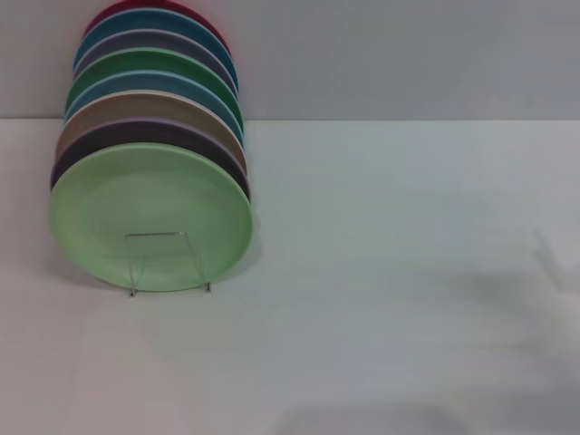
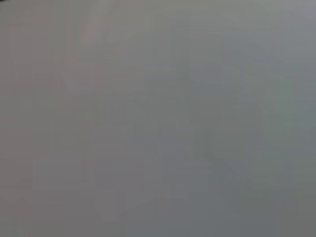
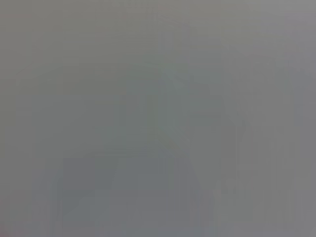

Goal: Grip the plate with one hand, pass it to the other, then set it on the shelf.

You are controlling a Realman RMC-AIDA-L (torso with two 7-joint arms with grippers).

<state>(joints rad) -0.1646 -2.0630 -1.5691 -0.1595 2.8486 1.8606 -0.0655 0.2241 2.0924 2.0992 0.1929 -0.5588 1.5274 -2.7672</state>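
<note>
the plate (image 1: 149,213) stands nearly upright at the front of a row of coloured plates (image 1: 154,86), on the left of the white table (image 1: 408,272), leaning in the shelf (image 1: 168,263) with the clear front bracket across its lower face. neither the left gripper nor the right gripper appears in any view, so whether they are released or clenched cannot be told. the plate looks light, stiff and fairly smooth, so a pinch on the exposed rim, at its top or right edge, seems safest; it may slip if gripped shallowly.
</note>
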